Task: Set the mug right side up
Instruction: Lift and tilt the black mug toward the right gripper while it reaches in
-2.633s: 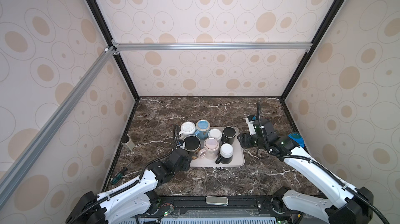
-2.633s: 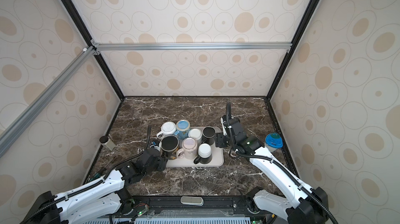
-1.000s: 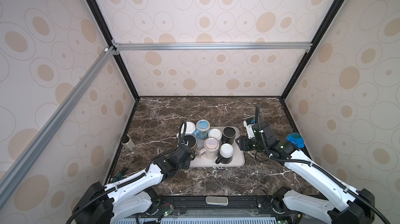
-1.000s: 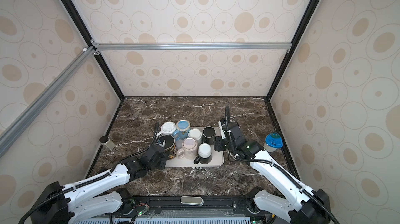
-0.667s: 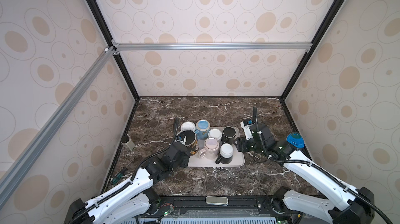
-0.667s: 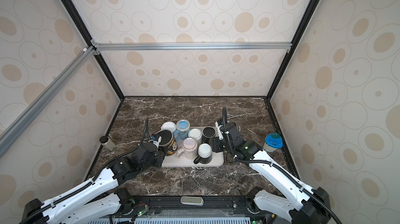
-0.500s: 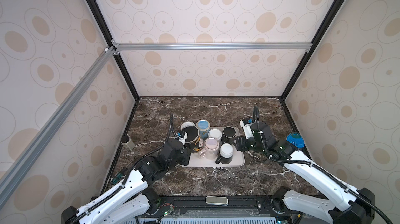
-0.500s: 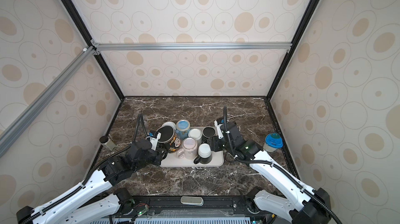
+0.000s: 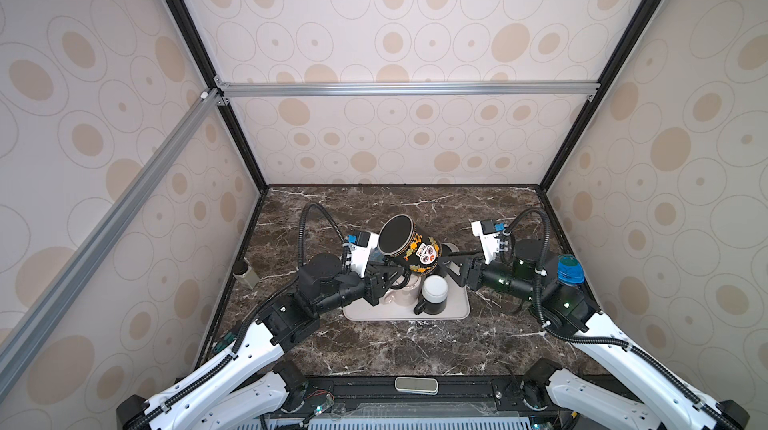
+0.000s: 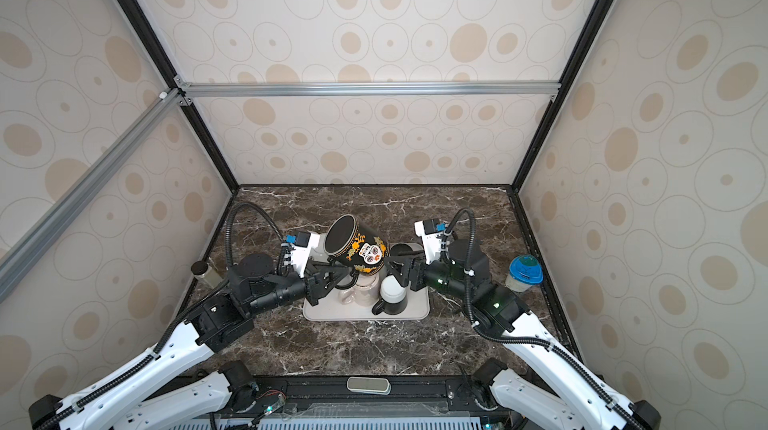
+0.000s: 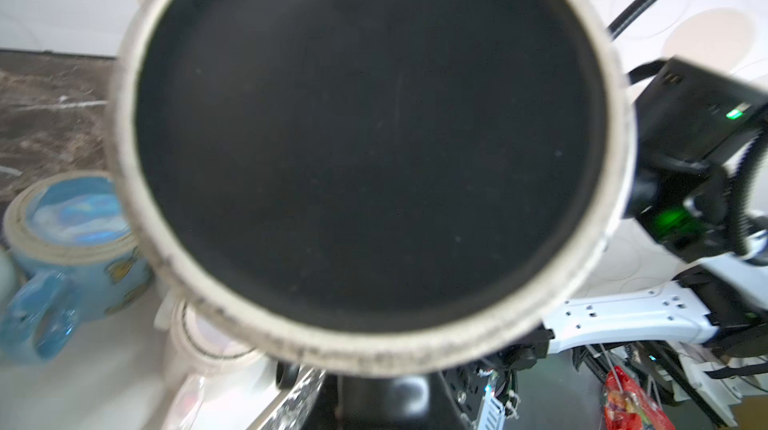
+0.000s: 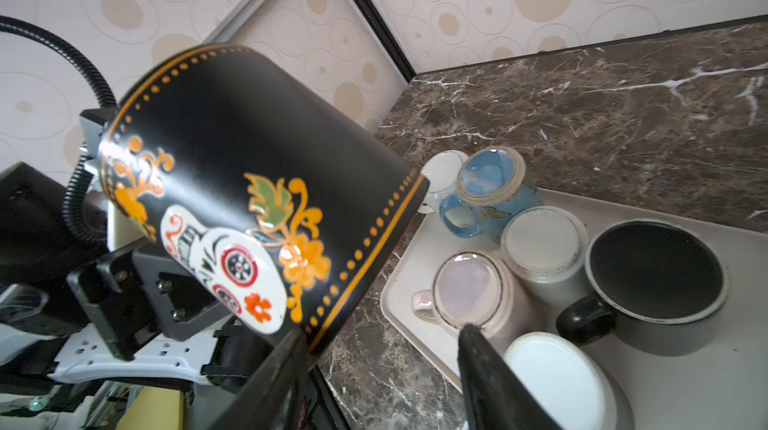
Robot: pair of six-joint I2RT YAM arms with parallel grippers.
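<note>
Left gripper clamps the tilted black mug above tray; right gripper half-open.

Boxed in on three sides by cream panels printed with beige dots and thin ringed ovals, seamed at the corners with black metal posts. Crossed high behind the left claw and the right claw by a silver aluminium rail, joined at its left end by a second silver rail slanting down past the left claw's outer side. Floored under both claws in dark brown marble veined with white. Lit evenly and softly.
</note>
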